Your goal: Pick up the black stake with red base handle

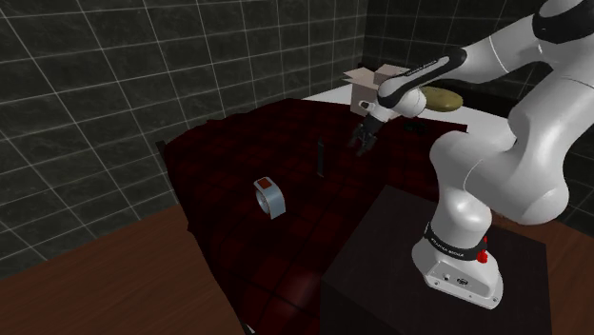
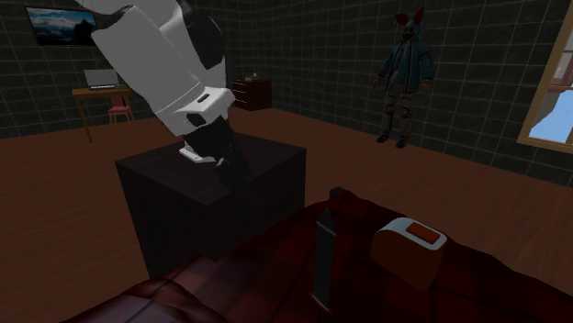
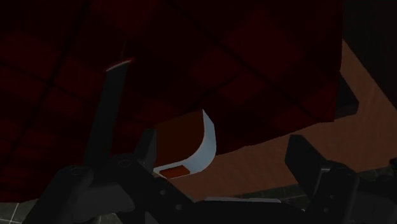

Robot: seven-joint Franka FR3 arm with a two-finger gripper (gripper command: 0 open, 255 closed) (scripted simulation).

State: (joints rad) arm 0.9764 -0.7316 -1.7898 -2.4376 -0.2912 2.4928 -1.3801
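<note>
The black stake (image 1: 322, 159) stands upright on the dark red checked cover (image 1: 238, 162), a slim dark rod. In the second exterior view the stake (image 2: 324, 248) rises from the cover in front of the stand. My gripper (image 1: 365, 141) hangs above the cover, to the shoulder view's right of the stake and apart from it. In the wrist view the stake (image 3: 112, 108) lies off to the side of one finger (image 3: 147, 151), outside the gap. The gripper (image 3: 226, 153) is open with nothing between its fingers.
A grey block with a red top (image 1: 269, 196) (image 2: 410, 250) (image 3: 198, 149) sits on the cover near the stake. A cardboard box (image 1: 366, 81) and an olive cushion (image 1: 440, 98) lie behind the gripper. The dark stand (image 2: 211, 197) borders the cover. A masked figure (image 2: 404, 78) stands far back.
</note>
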